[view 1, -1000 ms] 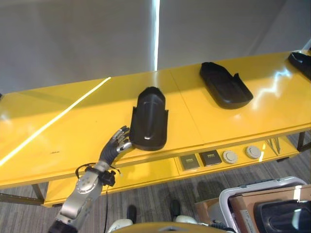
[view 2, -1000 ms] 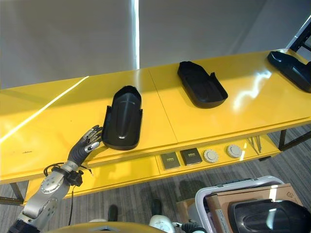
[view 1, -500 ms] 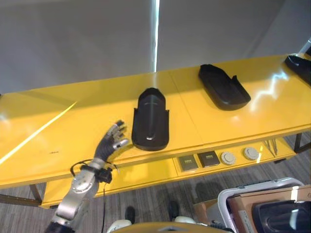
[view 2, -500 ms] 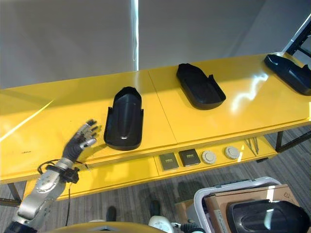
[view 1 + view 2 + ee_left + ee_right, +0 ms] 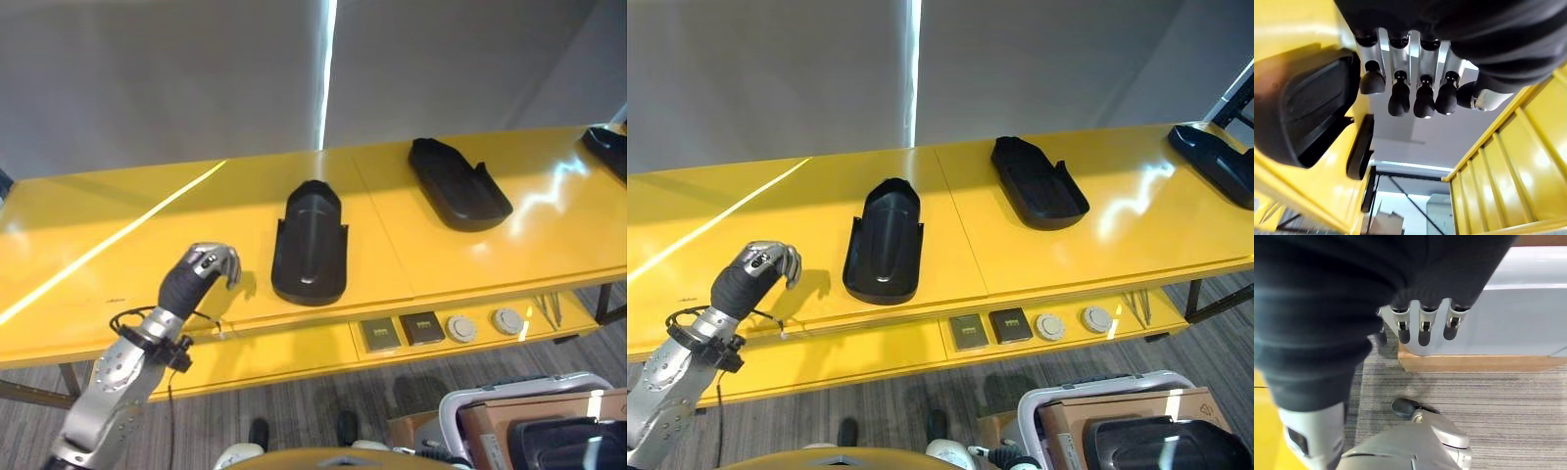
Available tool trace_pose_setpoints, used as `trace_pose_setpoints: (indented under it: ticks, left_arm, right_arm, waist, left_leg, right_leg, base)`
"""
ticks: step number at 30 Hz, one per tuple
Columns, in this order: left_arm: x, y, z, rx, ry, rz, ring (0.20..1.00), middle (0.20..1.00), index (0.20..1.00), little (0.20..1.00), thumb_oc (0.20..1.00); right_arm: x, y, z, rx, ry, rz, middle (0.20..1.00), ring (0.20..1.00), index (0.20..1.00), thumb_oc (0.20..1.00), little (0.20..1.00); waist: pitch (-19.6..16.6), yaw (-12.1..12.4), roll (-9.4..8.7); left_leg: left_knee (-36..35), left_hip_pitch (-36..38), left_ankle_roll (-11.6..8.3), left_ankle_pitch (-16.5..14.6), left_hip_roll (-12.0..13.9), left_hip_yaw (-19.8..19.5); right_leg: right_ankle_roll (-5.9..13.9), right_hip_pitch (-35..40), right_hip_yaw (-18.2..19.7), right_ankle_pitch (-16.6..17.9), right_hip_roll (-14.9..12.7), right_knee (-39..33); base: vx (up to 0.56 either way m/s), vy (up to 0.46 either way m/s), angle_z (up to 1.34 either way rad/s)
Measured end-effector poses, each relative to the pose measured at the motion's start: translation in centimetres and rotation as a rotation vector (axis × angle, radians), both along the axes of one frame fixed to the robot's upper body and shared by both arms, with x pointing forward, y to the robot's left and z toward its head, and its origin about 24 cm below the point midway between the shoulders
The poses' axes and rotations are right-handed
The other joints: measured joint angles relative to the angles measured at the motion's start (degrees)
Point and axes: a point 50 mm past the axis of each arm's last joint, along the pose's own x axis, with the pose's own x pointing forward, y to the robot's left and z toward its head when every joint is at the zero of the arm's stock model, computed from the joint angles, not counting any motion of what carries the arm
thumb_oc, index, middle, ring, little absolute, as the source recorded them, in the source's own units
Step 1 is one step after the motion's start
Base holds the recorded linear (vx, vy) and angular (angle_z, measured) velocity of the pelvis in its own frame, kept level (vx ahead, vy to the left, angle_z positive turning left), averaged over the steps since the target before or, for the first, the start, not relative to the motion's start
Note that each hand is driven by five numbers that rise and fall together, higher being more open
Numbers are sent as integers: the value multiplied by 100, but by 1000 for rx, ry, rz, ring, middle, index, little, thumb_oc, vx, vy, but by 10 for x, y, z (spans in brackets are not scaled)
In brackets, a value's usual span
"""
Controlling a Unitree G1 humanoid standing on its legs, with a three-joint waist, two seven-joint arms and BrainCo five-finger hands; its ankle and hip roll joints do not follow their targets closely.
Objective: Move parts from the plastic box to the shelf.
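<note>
The left robot hand hangs over the yellow counter, fingers curled and holding nothing. At its 3 o'clock lies a black moulded part, apart from it. A second black part rests further right. The right robot hand hangs beside the plastic box, open and holding nothing.

Yellow shelf, three black parts lying well apart

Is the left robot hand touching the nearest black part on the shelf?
Apart. In the left eye view, bare yellow shelf shows between the curled left robot hand and the nearest black part.
</note>
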Motion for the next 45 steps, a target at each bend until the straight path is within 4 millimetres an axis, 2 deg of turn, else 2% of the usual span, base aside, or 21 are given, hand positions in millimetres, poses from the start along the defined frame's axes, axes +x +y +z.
trace_pose_setpoints:
  ticks: [5,7,8,9,10,12,14,15,21,25,30,36,40,45]
  left_arm:
    - [-7,-11,-21,-10,135,-122,200,200,200,200,200]
    - [-15,-24,-45,20,267,-229,200,200,200,200,200]
    - [-13,-29,-50,14,283,-251,200,200,200,200,200]
    - [-8,-52,-65,32,336,-353,200,200,200,200,200]
    - [-12,-76,-81,76,405,-479,200,200,200,200,200]
    - [-21,-96,-85,62,430,-573,200,200,200,200,200]
    - [-17,-112,-83,29,407,-600,200,200,200,200,200]
    - [-8,-119,-82,15,378,-573,200,200,200,200,200]
    - [16,-114,-83,48,335,-438,200,200,200,200,200]
    - [24,-122,-81,65,299,-396,200,200,200,200,200]
    - [38,-111,-68,66,214,-302,200,200,200,200,200]
    - [62,-76,-51,47,134,-67,200,200,200,200,200]
    - [68,-68,-46,21,118,9,200,200,200,200,200]
    - [71,-68,-43,7,104,53,200,200,200,200,200]
  right_arm:
    - [6,1,1,-1,-9,21,1000,1000,1000,1000,1000]
    - [11,0,2,-5,-9,68,1000,1000,1000,1000,1000]
    - [12,3,1,1,-10,82,1000,1000,1000,1000,1000]
    - [12,-1,2,-17,4,111,1000,1000,1000,1000,1000]
    - [18,-1,3,-26,5,135,1000,1000,1000,1000,1000]
    - [34,13,4,4,-38,165,1000,1000,1000,1000,1000]
    - [40,26,4,35,-68,177,1000,1000,1000,1000,1000]
    - [38,24,4,34,-71,167,1000,1000,1000,1000,1000]
    - [39,22,4,26,-75,164,1000,1000,1000,1000,1000]
    - [41,22,5,16,-86,155,1000,1000,1000,1000,1000]
    - [44,20,7,15,-104,125,1000,1000,1000,1000,1000]
    - [41,18,6,20,-104,83,1000,1000,1000,1000,1000]
    - [42,18,6,20,-108,83,1000,1000,1000,1000,1000]
    - [44,18,7,21,-115,85,1000,1000,1000,1000,1000]
  waist:
    - [-2,-51,12]
    - [-5,-102,28]
    - [-7,-160,15]
    - [-22,-77,52]
    - [-18,-144,51]
    - [-1,-339,17]
    - [6,-436,24]
    - [18,-461,43]
    - [170,-492,78]
    - [238,-512,76]
    - [337,-524,122]
    - [343,-497,127]
    - [346,-493,126]
    - [364,-504,130]
  left_leg:
    - [0,4,-1,1,3,12]
    - [0,7,-2,1,2,22]
    - [3,12,-4,2,0,31]
    - [2,16,-6,5,-18,31]
    - [1,9,-5,8,-27,74]
    - [1,-4,-5,7,-13,175]
    - [1,-20,-5,6,-11,210]
    - [2,-20,0,-1,-9,247]
    - [2,-44,14,-7,2,320]
    - [3,-80,41,-6,-3,334]
    - [3,-91,48,-34,2,358]
    - [3,-131,45,-49,5,367]
    - [25,-212,47,-44,4,364]
    - [34,-215,40,-42,2,365]
  right_leg:
    - [-2,-10,11,1,7,0]
    - [-3,-14,30,4,7,0]
    - [-4,-31,44,4,14,1]
    - [4,-27,66,-3,-1,1]
    - [13,-44,118,3,-12,1]
    - [21,-108,134,30,-11,2]
    - [11,-146,141,43,-11,3]
    - [6,-169,162,52,-8,2]
    - [4,-221,231,55,6,1]
    - [4,-266,254,56,5,1]
    - [4,-290,272,54,12,1]
    - [1,-329,275,45,13,1]
    - [9,-407,266,53,11,1]
    - [40,-413,263,66,12,1]
  base:
    - [0,0,0]
    - [6,10,-3]
    - [0,0,0]
    - [-17,16,-5]
    - [-22,11,-17]
    - [-22,7,-28]
    - [-17,6,-15]
    - [-22,8,-10]
    - [-8,3,-4]
    - [-2,2,-1]
    - [10,1,-3]
    - [0,0,0]
    - [0,0,0]
    - [0,0,0]
